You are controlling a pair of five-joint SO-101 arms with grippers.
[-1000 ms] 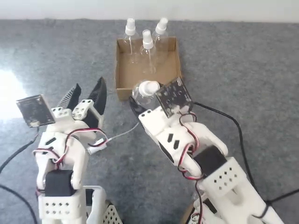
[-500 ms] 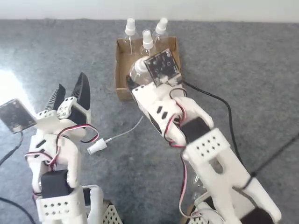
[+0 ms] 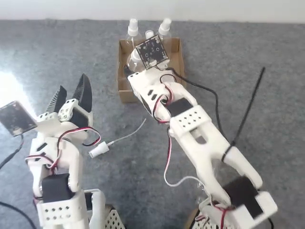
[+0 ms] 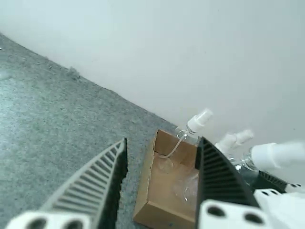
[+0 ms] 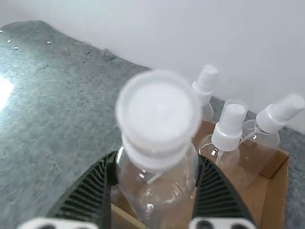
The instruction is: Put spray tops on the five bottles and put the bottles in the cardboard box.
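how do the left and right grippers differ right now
The left gripper has its jaws open and empty; the right gripper has its jaws shut on a capped bottle. The left gripper sits above the grey table, to the left of the cardboard box; the right gripper is over that box. Both have black ribbed jaws.

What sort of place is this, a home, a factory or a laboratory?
Probably a robotics test bench: a left arm and a right arm with bare wiring, on a grey speckled table by a plain white wall, with a cardboard box of spray bottles.
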